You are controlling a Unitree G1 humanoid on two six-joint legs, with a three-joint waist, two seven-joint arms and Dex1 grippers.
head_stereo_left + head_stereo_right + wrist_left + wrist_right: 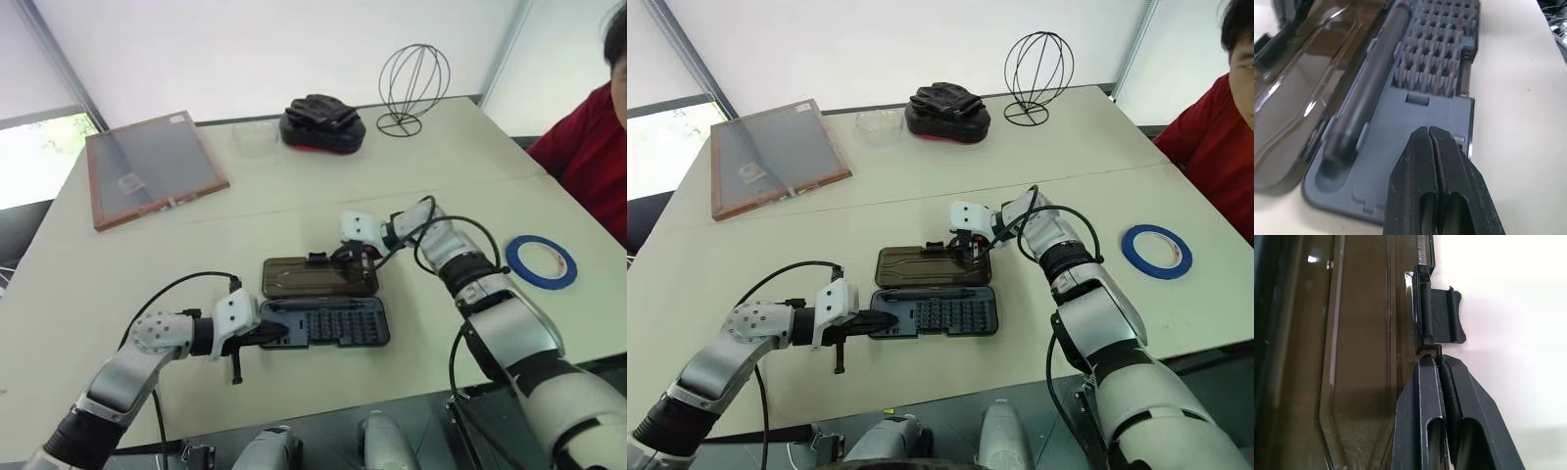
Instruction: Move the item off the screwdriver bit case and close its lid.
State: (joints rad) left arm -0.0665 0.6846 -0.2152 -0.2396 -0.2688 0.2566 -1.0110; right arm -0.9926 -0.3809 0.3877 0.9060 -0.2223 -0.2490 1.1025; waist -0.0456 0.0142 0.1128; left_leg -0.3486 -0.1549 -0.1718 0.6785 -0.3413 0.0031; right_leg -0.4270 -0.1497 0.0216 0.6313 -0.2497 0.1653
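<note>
The screwdriver bit case (333, 321) lies open at the table's middle, its grey-blue tray full of bits nearest me. Its smoky brown lid (313, 276) lies flat behind the tray. My left gripper (1429, 132) is shut, its tips resting on the tray's left end beside the driver handle. My right gripper (1439, 360) is shut at the lid's far rim, pinching the thin edge right beside the dark latch tab (1442, 323). The item, a blue tape roll (542, 261), lies flat on the table to the right, apart from the case.
A wood-framed grey panel (152, 168) lies at the back left. A black pouch (323, 125), a clear dish (255, 132) and a wire globe stand (413, 86) stand along the far side. A person in a red top (593, 147) sits at the right.
</note>
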